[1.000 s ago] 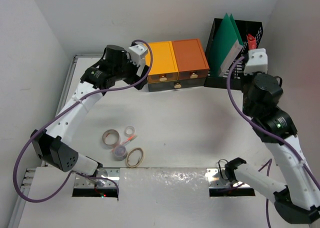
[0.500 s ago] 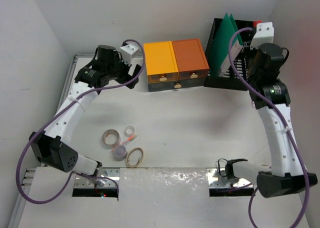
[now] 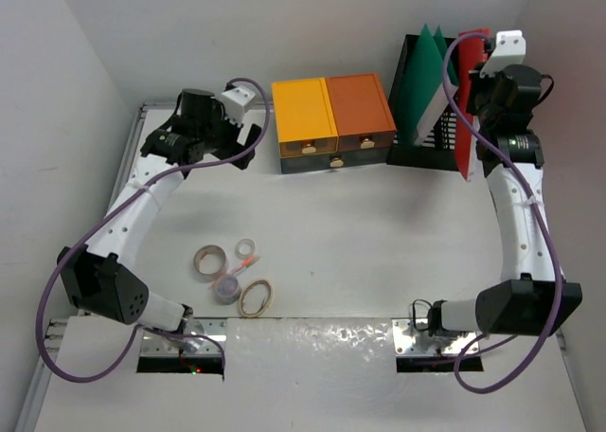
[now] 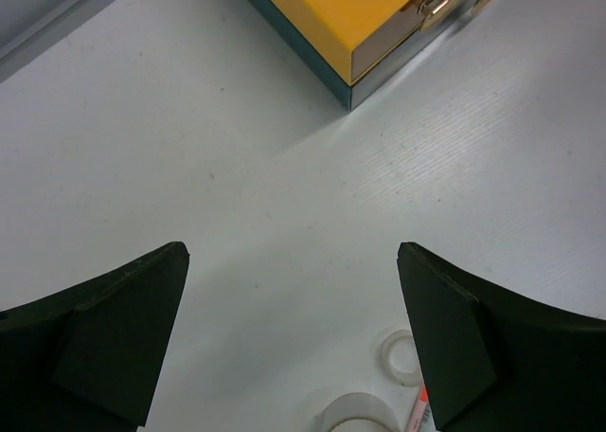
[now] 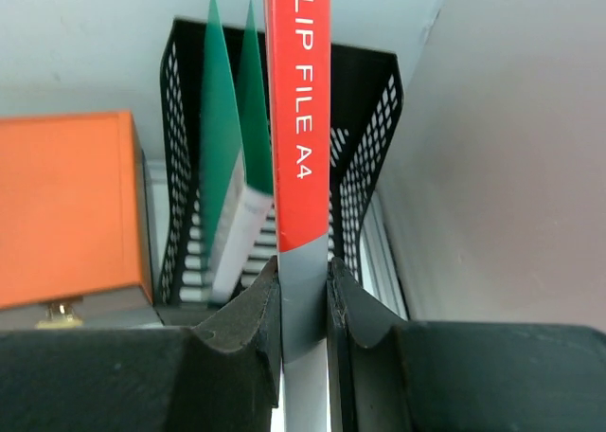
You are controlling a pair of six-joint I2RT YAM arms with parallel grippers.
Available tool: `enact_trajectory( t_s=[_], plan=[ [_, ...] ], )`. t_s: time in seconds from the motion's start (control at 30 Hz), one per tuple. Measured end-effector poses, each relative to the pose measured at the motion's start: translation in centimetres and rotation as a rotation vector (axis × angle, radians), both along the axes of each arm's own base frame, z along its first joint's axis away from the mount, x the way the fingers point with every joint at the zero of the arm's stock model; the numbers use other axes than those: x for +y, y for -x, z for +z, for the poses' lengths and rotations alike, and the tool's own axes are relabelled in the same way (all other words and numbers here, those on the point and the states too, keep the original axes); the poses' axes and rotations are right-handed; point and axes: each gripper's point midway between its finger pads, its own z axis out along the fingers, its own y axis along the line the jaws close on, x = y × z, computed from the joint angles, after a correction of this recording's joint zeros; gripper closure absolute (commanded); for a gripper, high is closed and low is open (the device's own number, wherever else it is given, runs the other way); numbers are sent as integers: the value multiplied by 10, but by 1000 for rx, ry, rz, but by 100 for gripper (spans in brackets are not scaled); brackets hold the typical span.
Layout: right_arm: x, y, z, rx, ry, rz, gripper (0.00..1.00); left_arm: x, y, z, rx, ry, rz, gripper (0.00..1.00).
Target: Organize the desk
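Observation:
The white desk [image 3: 379, 233] holds a yellow drawer box [image 3: 303, 119] and an orange one [image 3: 360, 110] at the back. My right gripper [image 3: 481, 83] is shut on a red clip file [image 3: 466, 110], held upright over the right end of the black mesh file holder [image 3: 417, 153]. In the right wrist view the gripper [image 5: 304, 280] pinches the file [image 5: 297, 119] at its grey lower part, in front of the holder [image 5: 369, 129]. My left gripper [image 3: 244, 146] is open and empty over bare desk, left of the yellow box [image 4: 350, 15].
Green folders [image 3: 423, 77] stand in the mesh holder, also in the right wrist view [image 5: 222, 119]. Tape rolls [image 3: 210, 260] and rings [image 3: 256, 297] lie at the front left with a small orange pen [image 3: 248, 261]. Two rolls show in the left wrist view [image 4: 402, 356]. The wall is close on the right.
My right arm has swung up and back to the mesh holder, and the red file now stands tall in its grip. My left gripper has drawn back left, away from the yellow box.

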Motion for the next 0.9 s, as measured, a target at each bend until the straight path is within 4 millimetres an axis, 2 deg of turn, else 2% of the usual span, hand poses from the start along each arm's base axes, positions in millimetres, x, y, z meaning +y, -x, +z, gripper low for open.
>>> enact_trajectory(
  t_s=[0.13, 0.37, 0.57, 0.67, 0.77, 0.9],
  plan=[
    [-3, -16, 4, -44, -49, 31, 100, 0, -4, -6, 9, -4, 5, 8],
    [12, -38, 18, -131, -118, 128, 100, 6, -11, -16, 27, -36, 39, 8],
    [19, -48, 43, -224, -130, 172, 100, 14, -16, -21, 29, -75, 74, 8],
    [15, -59, 48, -251, -123, 172, 100, 17, -19, -25, 36, -93, 86, 8],
    [8, -73, 38, -251, -118, 162, 100, 19, -22, -26, 40, -106, 99, 8],
    [1, -89, 17, -225, -108, 153, 100, 25, -27, -17, 18, -126, 129, 8]
  ],
)
